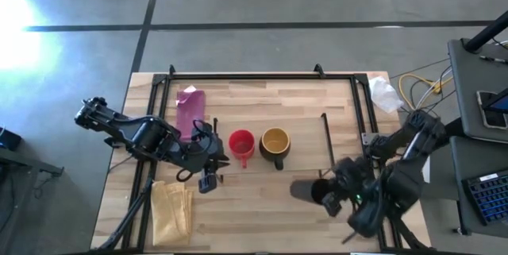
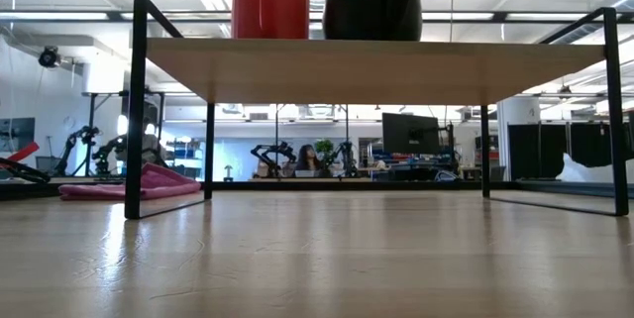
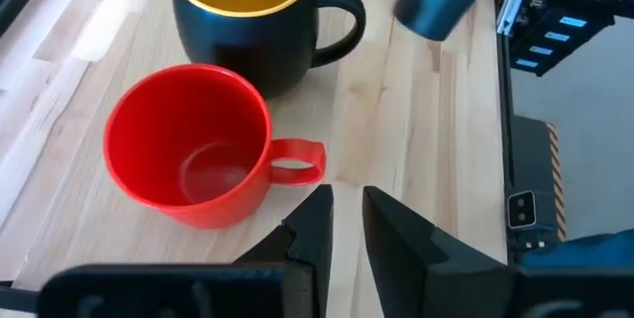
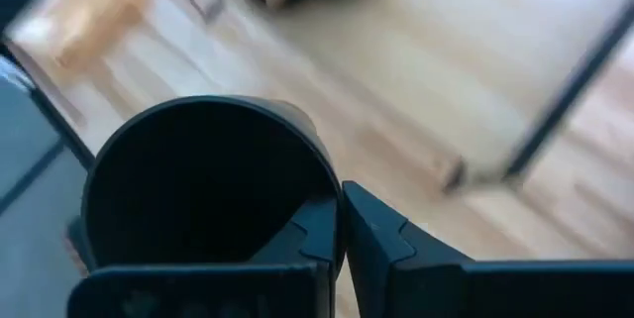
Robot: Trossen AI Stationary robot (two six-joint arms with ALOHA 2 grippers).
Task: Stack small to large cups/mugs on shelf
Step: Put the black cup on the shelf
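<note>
Tabletop (image 1: pixel 262 215): light wood, w/ the shelf (image 1: pixel 262 112) standing on it, a light-wood board on thin black bracket frames at both short ends. Low view shows the board (image 2: pixel 376 70) raised on its black legs, cups on top.

Left arm comes in from the table's left side; left gripper (image 1: pixel 208 177) sits just beside the red cup, near edge of the shelf. In left wrist view its fingers (image 3: pixel 315 224) are nearly together w/ only a thin gap, nothing between them, tips just short of the red cup's handle.

Right arm is at the table's right side, front. Right gripper (image 1: pixel 329 195) is clamped on the black cup (image 1: pixel 305 190), which lies tilted sideways w/ mouth away from the shelf's middle. Right wrist view: fingers (image 4: pixel 376 234) pinch the rim of the black cup (image 4: pixel 208 179), one inside, one outside.

Yellow mug (image 1: pixel 275 145), dark outside, stands upright mid-shelf, handle toward the front. Red cup (image 1: pixel 241 144) stands upright just beside it on its left, apart or touching can't tell.

Pink cloth (image 1: pixel 189 110) lies on the tabletop at the shelf's left end; tan cloth (image 1: pixel 171 207) on the tabletop front-left.
</note>
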